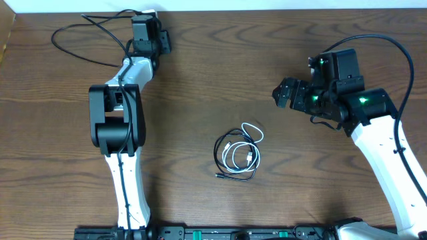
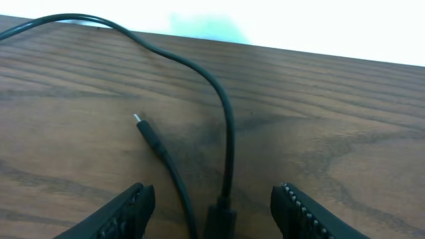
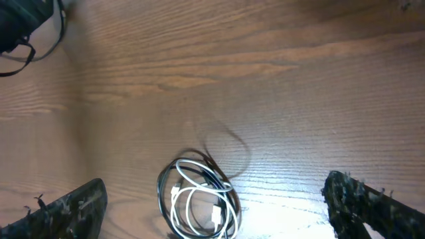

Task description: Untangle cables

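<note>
A small coil of a white cable (image 1: 248,128) tangled with a black cable (image 1: 217,152) lies at the table's middle. In the right wrist view the white cable (image 3: 180,211) and the black cable (image 3: 161,191) show low in the frame. My right gripper (image 1: 281,94) (image 3: 212,222) is open and empty, above the table, to the right of the coil and beyond it. A separate black cable (image 1: 53,37) loops across the far left corner. Its thin plug end (image 2: 147,131) and its larger plug (image 2: 219,219) lie under my open left gripper (image 1: 150,23) (image 2: 212,192), which grips nothing.
The table's far edge (image 2: 299,53) runs just beyond the left gripper. Thick black wires (image 1: 407,73) run along the right arm. The left arm's elbow (image 1: 117,120) stands left of the coil.
</note>
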Action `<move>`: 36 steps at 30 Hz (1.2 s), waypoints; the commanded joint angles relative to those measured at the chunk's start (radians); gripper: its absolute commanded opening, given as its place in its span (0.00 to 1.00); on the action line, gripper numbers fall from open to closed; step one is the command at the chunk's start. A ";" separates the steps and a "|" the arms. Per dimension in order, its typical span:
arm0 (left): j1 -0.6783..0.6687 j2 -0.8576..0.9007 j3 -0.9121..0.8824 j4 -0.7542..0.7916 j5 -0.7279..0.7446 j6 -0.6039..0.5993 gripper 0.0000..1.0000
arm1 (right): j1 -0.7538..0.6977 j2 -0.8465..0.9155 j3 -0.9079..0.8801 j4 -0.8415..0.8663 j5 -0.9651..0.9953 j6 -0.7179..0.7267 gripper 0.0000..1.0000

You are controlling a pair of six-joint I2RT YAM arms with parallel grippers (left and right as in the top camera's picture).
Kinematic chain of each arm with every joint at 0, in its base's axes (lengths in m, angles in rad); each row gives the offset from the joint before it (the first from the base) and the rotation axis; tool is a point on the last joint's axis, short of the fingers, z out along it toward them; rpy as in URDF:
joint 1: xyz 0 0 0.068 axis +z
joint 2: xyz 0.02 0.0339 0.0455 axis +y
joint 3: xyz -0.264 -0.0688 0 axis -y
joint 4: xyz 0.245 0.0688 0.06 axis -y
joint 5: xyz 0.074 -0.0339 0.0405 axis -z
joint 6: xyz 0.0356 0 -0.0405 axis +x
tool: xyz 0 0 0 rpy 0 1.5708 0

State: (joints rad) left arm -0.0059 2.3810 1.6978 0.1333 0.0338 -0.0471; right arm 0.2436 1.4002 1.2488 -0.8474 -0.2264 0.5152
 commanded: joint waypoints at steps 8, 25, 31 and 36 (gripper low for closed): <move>0.000 0.035 0.008 -0.005 0.057 0.021 0.60 | 0.010 0.027 -0.002 0.005 0.010 0.005 0.99; 0.000 0.045 0.008 -0.039 0.060 0.021 0.19 | 0.058 0.058 -0.002 0.008 0.011 0.015 0.99; 0.000 0.003 0.008 -0.040 0.060 0.021 0.12 | 0.058 0.058 -0.002 0.006 0.011 0.015 0.99; 0.001 -0.073 0.008 -0.044 0.060 0.020 0.08 | 0.058 0.058 -0.002 0.006 0.011 0.015 0.99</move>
State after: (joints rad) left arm -0.0059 2.3981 1.6981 0.0883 0.0914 -0.0277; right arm 0.2943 1.4536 1.2488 -0.8413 -0.2237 0.5190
